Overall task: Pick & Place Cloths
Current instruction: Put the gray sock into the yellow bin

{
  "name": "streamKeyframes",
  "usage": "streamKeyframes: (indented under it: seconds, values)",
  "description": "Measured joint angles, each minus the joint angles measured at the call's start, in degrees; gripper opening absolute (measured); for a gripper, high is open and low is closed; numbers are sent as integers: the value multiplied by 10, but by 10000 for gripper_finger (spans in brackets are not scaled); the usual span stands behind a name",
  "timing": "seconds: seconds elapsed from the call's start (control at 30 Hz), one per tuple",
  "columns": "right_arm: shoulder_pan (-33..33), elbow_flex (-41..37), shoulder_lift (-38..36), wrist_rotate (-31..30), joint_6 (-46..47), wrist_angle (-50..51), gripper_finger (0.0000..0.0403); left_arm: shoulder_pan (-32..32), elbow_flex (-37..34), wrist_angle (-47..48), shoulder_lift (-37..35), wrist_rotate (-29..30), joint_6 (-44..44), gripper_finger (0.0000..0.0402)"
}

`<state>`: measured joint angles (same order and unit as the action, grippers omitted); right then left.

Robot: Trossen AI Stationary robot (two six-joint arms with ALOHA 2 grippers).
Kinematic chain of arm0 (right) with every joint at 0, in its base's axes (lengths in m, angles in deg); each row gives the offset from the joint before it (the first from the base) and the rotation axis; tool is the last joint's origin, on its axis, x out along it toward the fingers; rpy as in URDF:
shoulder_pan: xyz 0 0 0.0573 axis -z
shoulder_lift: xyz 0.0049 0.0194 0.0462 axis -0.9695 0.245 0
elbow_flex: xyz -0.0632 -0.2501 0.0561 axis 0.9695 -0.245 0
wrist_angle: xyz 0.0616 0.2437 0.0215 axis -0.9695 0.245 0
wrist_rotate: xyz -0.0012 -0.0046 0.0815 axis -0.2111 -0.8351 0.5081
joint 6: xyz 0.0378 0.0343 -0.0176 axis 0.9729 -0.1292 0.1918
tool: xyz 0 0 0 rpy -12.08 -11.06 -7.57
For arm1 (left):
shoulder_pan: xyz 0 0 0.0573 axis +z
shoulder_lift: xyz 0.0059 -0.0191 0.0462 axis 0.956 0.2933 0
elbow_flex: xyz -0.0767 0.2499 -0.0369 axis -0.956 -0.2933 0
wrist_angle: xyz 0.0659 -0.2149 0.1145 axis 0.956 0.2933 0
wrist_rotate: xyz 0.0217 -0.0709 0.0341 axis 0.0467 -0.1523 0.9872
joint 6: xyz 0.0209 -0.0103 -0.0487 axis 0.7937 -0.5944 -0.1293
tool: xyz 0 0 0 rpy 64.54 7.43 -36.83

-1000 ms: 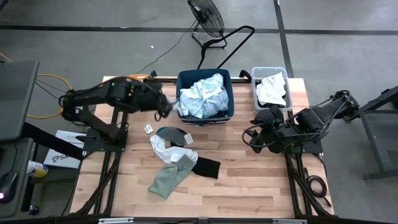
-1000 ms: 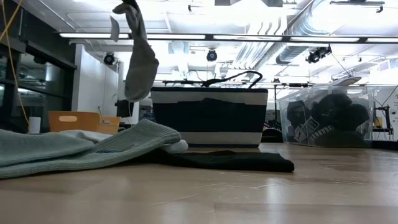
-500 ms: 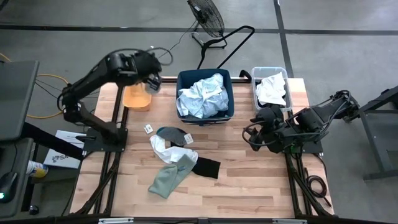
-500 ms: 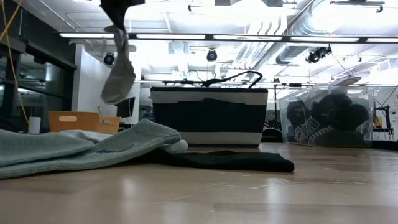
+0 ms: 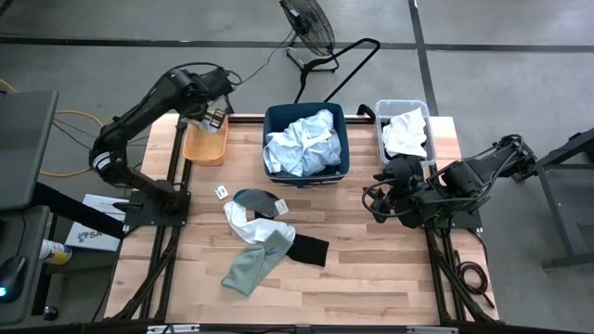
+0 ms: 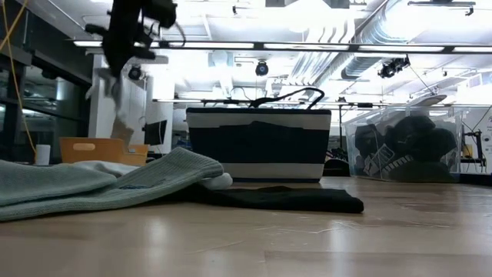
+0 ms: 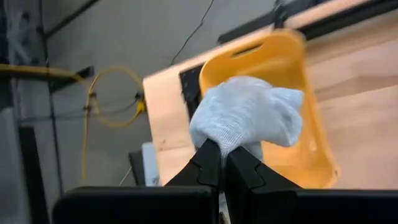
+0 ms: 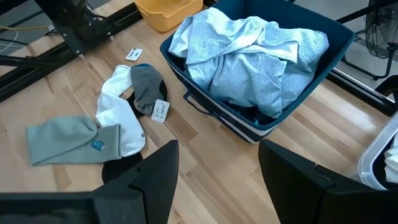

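Note:
My left gripper (image 5: 215,116) hovers over the orange bin (image 5: 205,144) at the table's far left, shut on a light grey sock (image 7: 245,118). In the low view the sock (image 6: 119,100) dangles under the gripper (image 6: 127,38). Mid-table lies a pile of cloths: a grey-green one (image 5: 251,264), a white one (image 5: 243,221), a black one (image 5: 306,249) and a dark grey sock (image 5: 258,199). My right gripper (image 8: 217,180) is open and waits raised at the table's right side (image 5: 380,199), touching nothing. My left gripper pinches the grey sock between its two fingers (image 7: 208,165) at a bunched part (image 7: 227,143) right at the fingertips. The sock is lifted clear and hangs below the gripper above the orange bin (image 7: 298,93).
A navy bin (image 5: 304,139) with pale blue cloths stands at the far middle. A clear bin (image 5: 405,132) holding a white cloth stands at the far right. A small tag (image 5: 222,192) lies near the pile. Bare wood shows on the near half of the table (image 5: 371,288).
My left gripper has carried the sock from beside the navy bin's left side toward the table's far left edge, ending over the orange bin. The hanging sock has swung along with it. The pile and the right arm have kept still.

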<state>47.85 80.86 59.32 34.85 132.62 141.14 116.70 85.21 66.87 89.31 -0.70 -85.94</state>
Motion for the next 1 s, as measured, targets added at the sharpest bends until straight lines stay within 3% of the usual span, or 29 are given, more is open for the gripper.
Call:
streamKeyframes:
  seconds: [0.4, 1.0]
  values:
    - [0, 0, 0, -26, -3, 2, 213, 40, -151, -118, 0, -35, 25, 0]
    - [0, 0, 0, -25, -3, 2, 213, 51, -295, -268, 3, -53, -5, 0]
